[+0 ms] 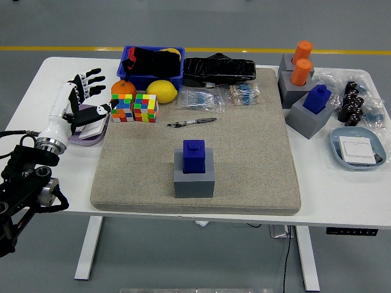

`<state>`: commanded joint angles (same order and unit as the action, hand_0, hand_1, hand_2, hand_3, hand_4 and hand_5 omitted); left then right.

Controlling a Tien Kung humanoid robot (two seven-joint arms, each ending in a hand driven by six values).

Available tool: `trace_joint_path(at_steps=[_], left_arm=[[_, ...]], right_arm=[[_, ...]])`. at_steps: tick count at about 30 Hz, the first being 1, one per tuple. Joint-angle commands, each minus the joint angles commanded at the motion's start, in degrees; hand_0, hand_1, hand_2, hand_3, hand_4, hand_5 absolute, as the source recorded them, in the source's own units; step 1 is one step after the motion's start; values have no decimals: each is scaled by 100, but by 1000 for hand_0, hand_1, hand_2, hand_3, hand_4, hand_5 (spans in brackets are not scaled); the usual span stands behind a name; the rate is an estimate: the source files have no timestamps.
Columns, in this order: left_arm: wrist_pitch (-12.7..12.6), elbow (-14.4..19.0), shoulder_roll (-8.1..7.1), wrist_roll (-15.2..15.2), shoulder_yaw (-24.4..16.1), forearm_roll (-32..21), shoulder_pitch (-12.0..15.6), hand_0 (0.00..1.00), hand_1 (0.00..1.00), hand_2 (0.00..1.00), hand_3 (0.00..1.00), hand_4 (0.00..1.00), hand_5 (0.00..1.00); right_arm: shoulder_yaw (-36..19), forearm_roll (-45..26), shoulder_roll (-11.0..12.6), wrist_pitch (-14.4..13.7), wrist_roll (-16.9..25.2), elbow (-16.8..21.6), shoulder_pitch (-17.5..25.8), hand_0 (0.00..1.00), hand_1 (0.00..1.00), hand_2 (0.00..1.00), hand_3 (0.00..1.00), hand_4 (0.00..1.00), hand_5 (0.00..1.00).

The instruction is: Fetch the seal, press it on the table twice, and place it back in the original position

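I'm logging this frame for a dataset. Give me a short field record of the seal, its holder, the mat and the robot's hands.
seal: blue seal, upright in its holder, untouched
holder: grey block, near the front middle of the mat
mat: beige mat covering the table's centre
left hand: left hand open, over the table's left edge, far from the seal
right hand: not in view
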<state>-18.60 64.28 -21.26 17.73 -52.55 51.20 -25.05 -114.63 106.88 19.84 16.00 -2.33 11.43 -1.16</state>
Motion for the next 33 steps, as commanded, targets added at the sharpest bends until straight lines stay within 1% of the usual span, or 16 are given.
trace_joint_path(at_steps=[13,33], left_arm=[[2,16,-30,-11,-13,2,-30,738,715,770,815,866,2],[-1,38,-37,-7,-41,7,-48,735,712,766,813,864,2]], right_arm=[[2,-19,1,14,1,3,-12,785,697,668,643,795,456],[-27,4,2,4,5,-6,-19,786,698,667,642,794,456]])
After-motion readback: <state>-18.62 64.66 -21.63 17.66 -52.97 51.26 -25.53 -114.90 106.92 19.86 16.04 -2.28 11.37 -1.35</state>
